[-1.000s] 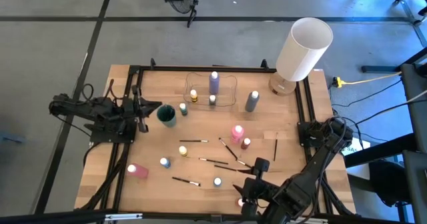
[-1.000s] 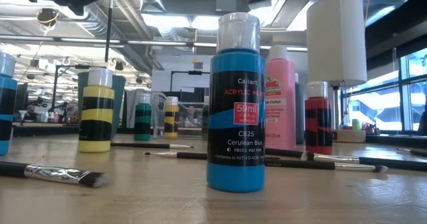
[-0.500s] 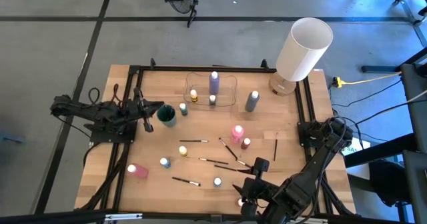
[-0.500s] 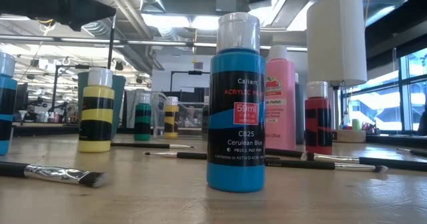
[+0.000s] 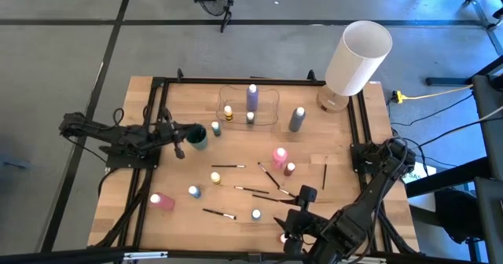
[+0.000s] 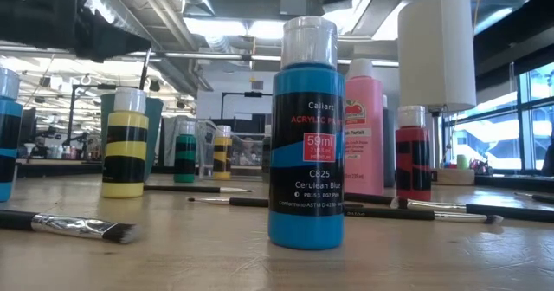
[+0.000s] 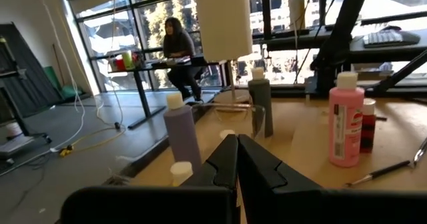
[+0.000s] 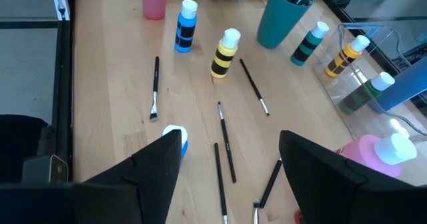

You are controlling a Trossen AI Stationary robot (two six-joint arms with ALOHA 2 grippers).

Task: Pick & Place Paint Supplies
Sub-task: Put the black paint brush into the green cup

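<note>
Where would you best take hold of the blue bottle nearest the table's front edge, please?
Take the blue bottle around its body, just below the clear cap, coming from above with a finger on either side. It stands upright with its round sides clear, and the nearest brush lies apart from it.

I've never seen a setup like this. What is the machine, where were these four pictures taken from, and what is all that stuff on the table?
It is a robot with two dark arms at a wooden table, each ending in a two-finger gripper. One picture looks straight down, one sits at table height, and two come from cameras on the wrists.

The left gripper is shut, beside a teal cup with brushes in it; whether it holds anything I cannot tell. The right gripper waits open and empty at the near edge.

Scattered on the table are small paint bottles, such as the blue bottle, a pink bottle and a purple bottle standing in a clear tray, plus thin paintbrushes. The tall white lamp stands in a corner.
</note>
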